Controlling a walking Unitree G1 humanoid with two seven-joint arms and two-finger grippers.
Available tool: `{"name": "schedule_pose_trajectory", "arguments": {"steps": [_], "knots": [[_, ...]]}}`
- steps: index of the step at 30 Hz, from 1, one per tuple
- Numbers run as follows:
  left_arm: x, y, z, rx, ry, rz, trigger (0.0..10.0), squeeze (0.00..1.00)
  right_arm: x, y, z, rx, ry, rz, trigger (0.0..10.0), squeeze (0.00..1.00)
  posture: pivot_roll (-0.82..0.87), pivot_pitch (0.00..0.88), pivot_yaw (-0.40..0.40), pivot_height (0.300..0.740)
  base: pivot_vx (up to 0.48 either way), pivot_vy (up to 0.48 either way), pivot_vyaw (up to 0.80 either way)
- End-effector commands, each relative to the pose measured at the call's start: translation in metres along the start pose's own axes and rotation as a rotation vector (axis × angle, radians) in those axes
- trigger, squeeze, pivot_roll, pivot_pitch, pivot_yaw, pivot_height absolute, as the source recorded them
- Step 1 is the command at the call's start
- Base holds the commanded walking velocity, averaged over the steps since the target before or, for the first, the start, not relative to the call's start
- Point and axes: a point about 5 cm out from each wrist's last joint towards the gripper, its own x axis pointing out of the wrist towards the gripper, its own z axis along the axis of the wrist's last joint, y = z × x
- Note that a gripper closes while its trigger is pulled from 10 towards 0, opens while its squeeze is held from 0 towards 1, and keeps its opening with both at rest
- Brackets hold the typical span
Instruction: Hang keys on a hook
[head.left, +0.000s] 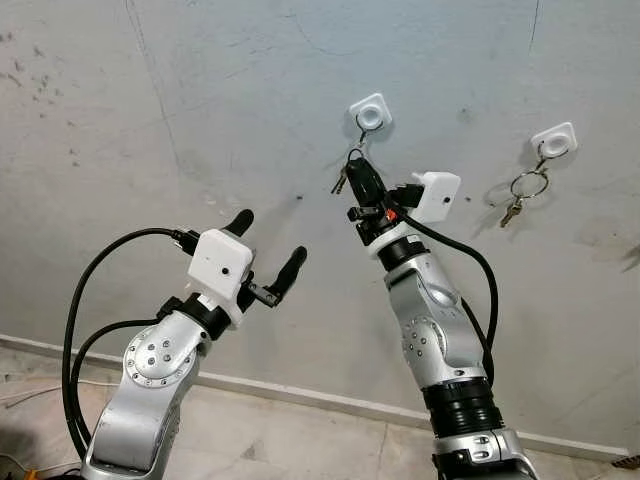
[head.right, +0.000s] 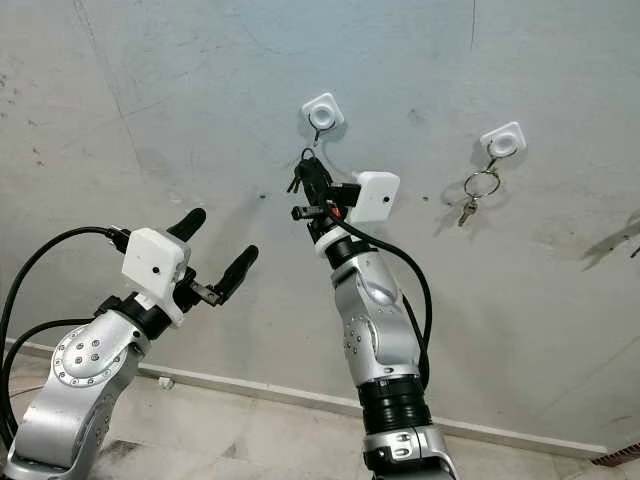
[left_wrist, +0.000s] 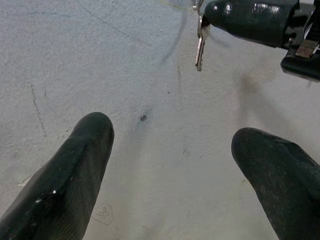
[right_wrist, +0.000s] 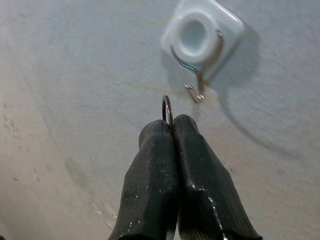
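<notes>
- My right gripper (right_wrist: 169, 131) is squeezed tight on the ring of the keys (head.left: 343, 180). The two black fingers (right_wrist: 150, 180) press together with the thin metal ring poking out at their tips.
- The ring is just under the wire of the white hook (right_wrist: 202, 37). It is very near the wire, but it is not over it.
- Two small keys hang down beside the fingers, close to the wall.
- My left gripper (head.left: 268, 247) is wide apart and holds nothing. It points at the wall, lower and to the left of the right one.
- The wall (head.left: 200, 120) is grey and rough, with thin cracks and little dark spots. A pale strip runs along its bottom, and below that is a light floor (head.left: 300, 440).
- I count two white square hooks on the wall. The second hook (head.left: 554, 139) is off to the right, well apart from the first.
- I count two sets of keys. The hanging keys (head.left: 522, 192) are already on the second hook, on a ring.
- I count two silver arms, each with a white camera box and black cables.
</notes>
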Motion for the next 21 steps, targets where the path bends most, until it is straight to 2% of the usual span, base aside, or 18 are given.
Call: {"name": "schedule_pose_trajectory", "arguments": {"steps": [1,9,21], "knots": [[0.002,-0.001,0.006,0.008,-0.019,-0.018,10.0,0.00,0.011,0.010,0.003,0.049,-0.026,0.019,10.0,0.00,0.33,0.000,-0.032,0.740,0.000,0.000,0.00],[0.002,-0.001,0.006,0.011,-0.017,-0.023,10.0,0.00,0.017,0.009,0.003,0.096,-0.035,0.017,10.0,0.00,0.34,0.000,-0.029,0.740,0.000,0.000,0.00],[0.002,-0.003,0.006,0.012,-0.016,-0.029,10.0,0.00,0.026,0.023,0.012,0.093,-0.049,0.133,10.0,0.00,0.34,0.000,-0.029,0.740,0.000,0.000,0.00]]}}
